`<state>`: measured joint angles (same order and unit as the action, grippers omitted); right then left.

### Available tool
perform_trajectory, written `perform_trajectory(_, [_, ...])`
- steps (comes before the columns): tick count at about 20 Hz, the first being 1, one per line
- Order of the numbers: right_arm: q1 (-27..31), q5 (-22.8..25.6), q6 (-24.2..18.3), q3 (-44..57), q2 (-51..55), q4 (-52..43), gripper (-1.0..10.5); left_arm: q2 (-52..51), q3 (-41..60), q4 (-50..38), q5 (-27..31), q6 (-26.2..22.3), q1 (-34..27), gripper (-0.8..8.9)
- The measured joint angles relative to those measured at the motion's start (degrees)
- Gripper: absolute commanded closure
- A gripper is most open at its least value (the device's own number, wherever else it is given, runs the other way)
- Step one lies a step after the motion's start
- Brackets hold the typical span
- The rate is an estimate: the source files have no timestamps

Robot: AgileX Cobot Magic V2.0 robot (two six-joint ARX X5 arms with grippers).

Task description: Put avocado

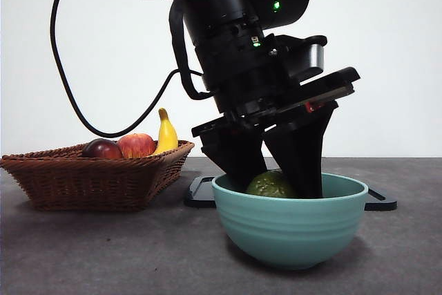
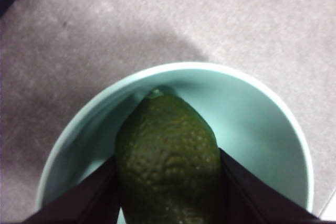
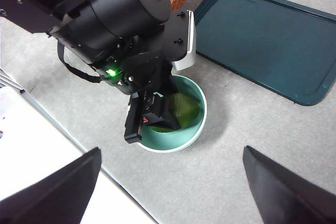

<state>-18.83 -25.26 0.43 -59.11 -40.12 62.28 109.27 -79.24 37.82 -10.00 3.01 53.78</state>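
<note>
The dark green, bumpy avocado sits low inside a teal bowl on the grey table. My left gripper reaches down into the bowl, with its two black jaws pressed against the avocado's sides. In the left wrist view the avocado fills the space between the jaws of my left gripper, over the bowl's inner wall. My right gripper is open and empty, high above the table. It looks down on the left arm, the bowl's rim and the avocado.
A wicker basket at the left holds a dark red fruit, a red apple and a banana. A dark flat tray lies behind the bowl and also shows in the right wrist view.
</note>
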Motion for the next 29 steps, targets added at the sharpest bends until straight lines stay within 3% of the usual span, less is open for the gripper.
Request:
perform_trajectory(2, [0.0,0.0,0.0,0.0,0.0,0.0,5.1,0.0,0.0,0.0,0.0,-0.2,0.0,4.5])
perform_trajectory(10, [0.0,0.0,0.0,0.0,0.0,0.0,5.1,-0.8,0.0,0.2,0.0,-0.2,0.2,4.45])
perform_trajectory(17, [0.0,0.0,0.0,0.0,0.0,0.0,5.1,-12.5,-0.7,0.7,0.0,-0.2,-0.6,4.45])
perform_trajectory(29, [0.0,0.1,0.0,0.0,-4.4,0.0,5.1,-33.8,0.5,11.6,-0.2,-0.1,-19.7,4.45])
